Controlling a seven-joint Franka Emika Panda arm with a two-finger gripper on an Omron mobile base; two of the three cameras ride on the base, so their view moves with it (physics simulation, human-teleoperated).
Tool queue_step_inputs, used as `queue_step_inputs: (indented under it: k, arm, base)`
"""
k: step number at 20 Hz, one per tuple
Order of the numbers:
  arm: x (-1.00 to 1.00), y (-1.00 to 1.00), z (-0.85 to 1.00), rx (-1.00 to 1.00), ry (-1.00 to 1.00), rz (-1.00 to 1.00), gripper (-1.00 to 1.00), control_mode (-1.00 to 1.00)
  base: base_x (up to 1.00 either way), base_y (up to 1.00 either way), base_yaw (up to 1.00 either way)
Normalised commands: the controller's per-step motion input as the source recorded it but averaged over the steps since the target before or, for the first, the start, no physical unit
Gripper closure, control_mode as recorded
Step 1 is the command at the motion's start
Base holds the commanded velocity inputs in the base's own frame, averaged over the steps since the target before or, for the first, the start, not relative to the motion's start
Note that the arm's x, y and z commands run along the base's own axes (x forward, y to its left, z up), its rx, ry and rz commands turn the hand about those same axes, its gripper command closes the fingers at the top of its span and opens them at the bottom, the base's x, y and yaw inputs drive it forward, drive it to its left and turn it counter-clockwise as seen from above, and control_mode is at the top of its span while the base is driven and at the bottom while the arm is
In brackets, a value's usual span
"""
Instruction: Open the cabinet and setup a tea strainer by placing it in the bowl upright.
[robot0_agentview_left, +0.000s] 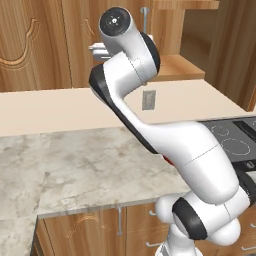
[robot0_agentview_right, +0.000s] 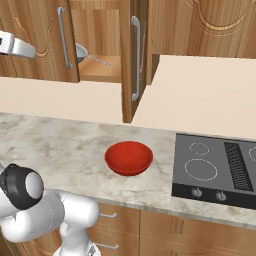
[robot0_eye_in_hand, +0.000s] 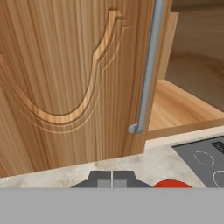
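A rendered kitchen: marbled worktop (robot0_agentview_right: 65, 150) under a wood-grain wall cabinet (robot0_agentview_right: 135, 60). The claw (robot0_eye_in_hand: 112, 178) is clenched on nothing, its tips pressed together, hovering just in front of the cabinet's left door (robot0_eye_in_hand: 65, 78), close to that door's silver bar handle (robot0_eye_in_hand: 148, 65). Beyond the handle the cabinet stands open, its shelf (robot0_eye_in_hand: 183, 105) bare where the hand view shows it. In the right base view only the right door is swung out, and a metal tea strainer (robot0_agentview_right: 82, 52) lies on the shelf inside. Below the cabinet, the red bowl (robot0_agentview_right: 129, 157) sits empty on the worktop, beside the cooktop (robot0_agentview_right: 215, 170).

Judged so: opening is done; fetching the strainer and standing it in the bowl remain. No brands or writing are readable.
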Motion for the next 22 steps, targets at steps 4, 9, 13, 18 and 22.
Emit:
queue_step_inputs:
  k: [4, 9, 13, 18, 22]
  arm:
    - [-0.22, 0.00, 0.00, 0.00, 0.00, -0.01, 1.00, -1.00]
    - [-0.07, -0.19, -0.02, 0.03, 0.00, -0.03, 1.00, -1.00]
    - [-0.02, -0.13, -0.05, 0.00, 0.00, -0.04, -1.00, -1.00]
    - [0.03, -0.45, -0.18, 0.22, 0.00, 0.00, -1.00, -1.00]
    - [0.45, -1.00, -0.46, 0.85, 0.07, 0.00, -1.00, -1.00]
  base:
    - [0.00, 0.00, 0.00]
    - [0.00, 0.00, 0.00]
    - [0.00, 0.00, 0.00]
    - [0.00, 0.00, 0.00]
    - [0.00, 0.00, 0.00]
